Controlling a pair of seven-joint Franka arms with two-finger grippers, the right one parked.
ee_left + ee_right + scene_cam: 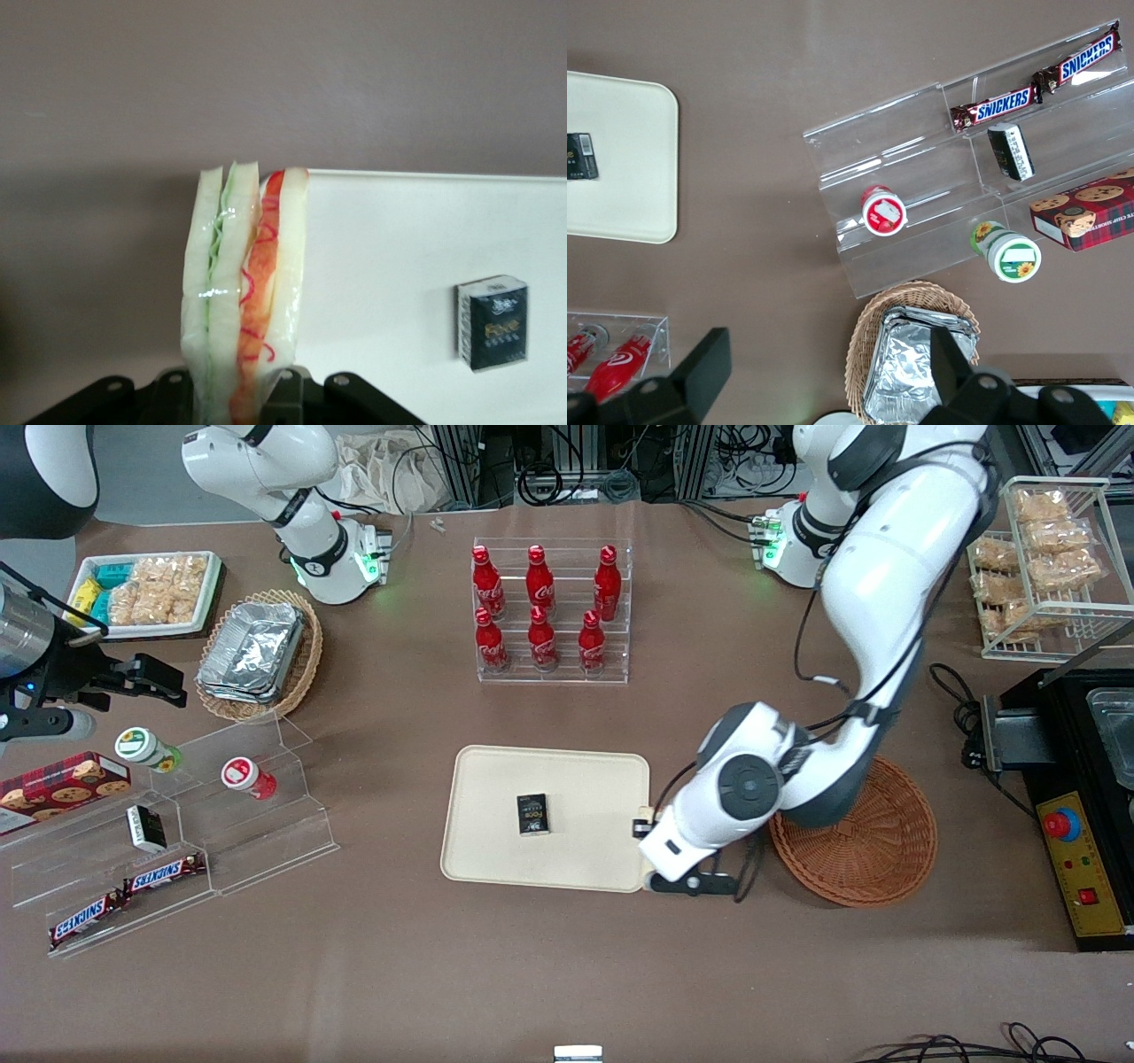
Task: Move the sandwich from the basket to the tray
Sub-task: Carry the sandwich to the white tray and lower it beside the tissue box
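Six red cola bottles (540,609), two Snickers bars (124,895), two wicker baskets (873,841), one sandwich (244,292).

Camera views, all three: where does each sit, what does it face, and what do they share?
Front view: high, facing the robots; working arm and pincer at the tray edge, beside the basket.
Left wrist view: on the working arm; pincer shut on the sandwich over the tray's edge.
Right wrist view: on the parked arm, looking down at the snack racks.
Shared: the tray's small black box shows in all three.
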